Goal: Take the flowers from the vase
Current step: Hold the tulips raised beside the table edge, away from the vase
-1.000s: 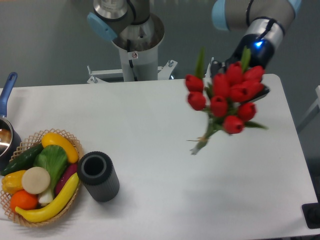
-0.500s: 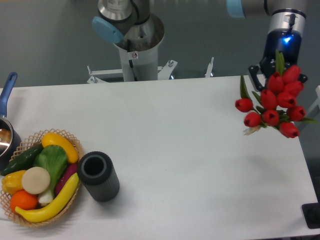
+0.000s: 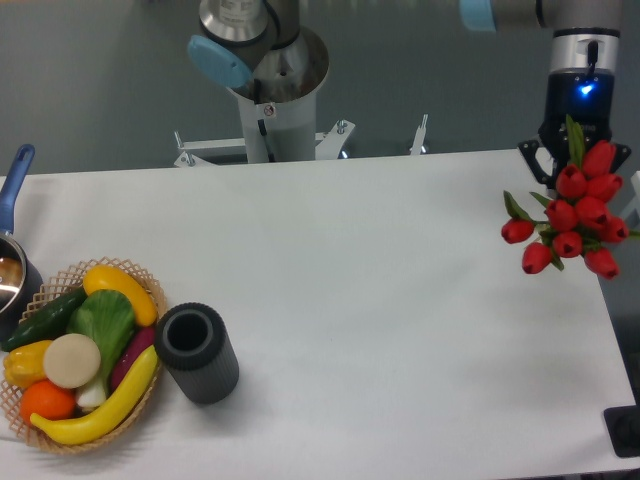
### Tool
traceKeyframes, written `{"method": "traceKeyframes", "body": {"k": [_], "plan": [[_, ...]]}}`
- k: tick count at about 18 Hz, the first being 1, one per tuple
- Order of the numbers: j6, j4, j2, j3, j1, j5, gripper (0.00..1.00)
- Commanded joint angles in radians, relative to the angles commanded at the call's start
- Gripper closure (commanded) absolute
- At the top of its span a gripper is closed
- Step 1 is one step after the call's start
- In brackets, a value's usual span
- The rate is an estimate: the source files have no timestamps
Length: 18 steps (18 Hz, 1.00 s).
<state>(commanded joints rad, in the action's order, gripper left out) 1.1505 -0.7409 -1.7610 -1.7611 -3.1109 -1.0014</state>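
While the vase (image 3: pixel 197 352) stands empty at lower left, the gripper (image 3: pixel 578 152) at the upper right edge pinches the flowers (image 3: pixel 574 214), which hang just below it.

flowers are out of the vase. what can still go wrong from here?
1. The flowers hang at the table's right edge; if the tool lets slip, they may fall off the table.
2. The grip itself is hidden behind the buds, so I can't tell how securely the stems are held.
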Motion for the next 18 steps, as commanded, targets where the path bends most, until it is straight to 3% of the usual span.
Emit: {"method": "traceKeyframes", "body": {"k": [4, 9, 14, 18], "plan": [[0.0, -0.032, -0.008, 0.041, 0.026, -0.088, 1.0], [0.024, -0.13, -0.037, 0.104, 0.11, -0.307, 0.99], [0.081, -0.245, -0.069, 0.159, 0.156, -0.422, 0.99], [0.091, -0.271, -0.084, 0.172, 0.183, -0.5, 0.99]]}}
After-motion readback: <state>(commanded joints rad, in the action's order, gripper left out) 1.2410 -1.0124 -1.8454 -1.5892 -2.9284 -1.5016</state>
